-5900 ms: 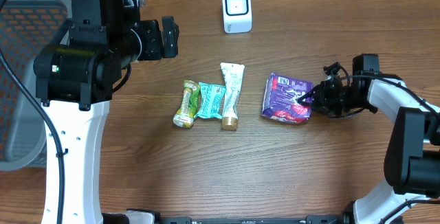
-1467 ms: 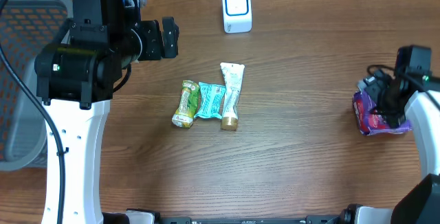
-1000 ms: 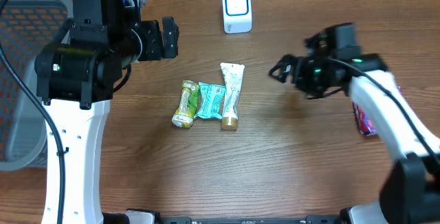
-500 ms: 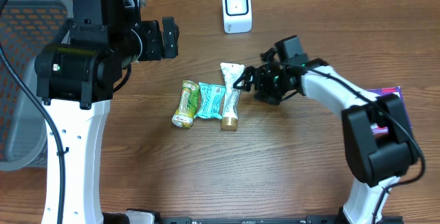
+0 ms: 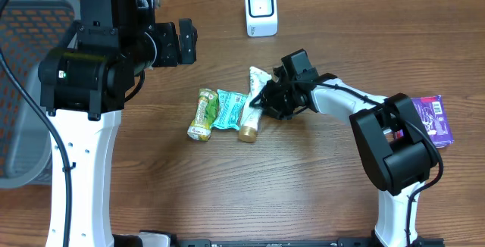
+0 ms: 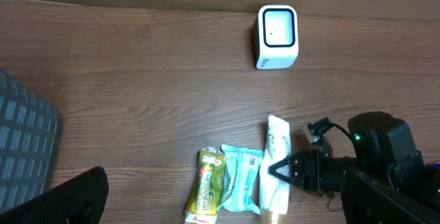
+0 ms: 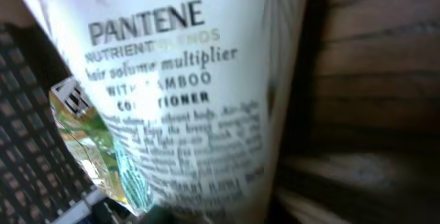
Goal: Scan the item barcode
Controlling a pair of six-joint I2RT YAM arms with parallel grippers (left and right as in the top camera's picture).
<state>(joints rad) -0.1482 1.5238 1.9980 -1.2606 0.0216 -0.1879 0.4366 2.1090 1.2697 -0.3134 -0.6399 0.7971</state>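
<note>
Right gripper (image 5: 264, 100): clenched narrow on the side of the conditioner tube (image 5: 249, 123). I note the tube is white with dark print and a gold cap. It lies tilted at the middle of the surface (image 5: 303, 194), touching a teal packet (image 5: 231, 110) beside it.
</note>
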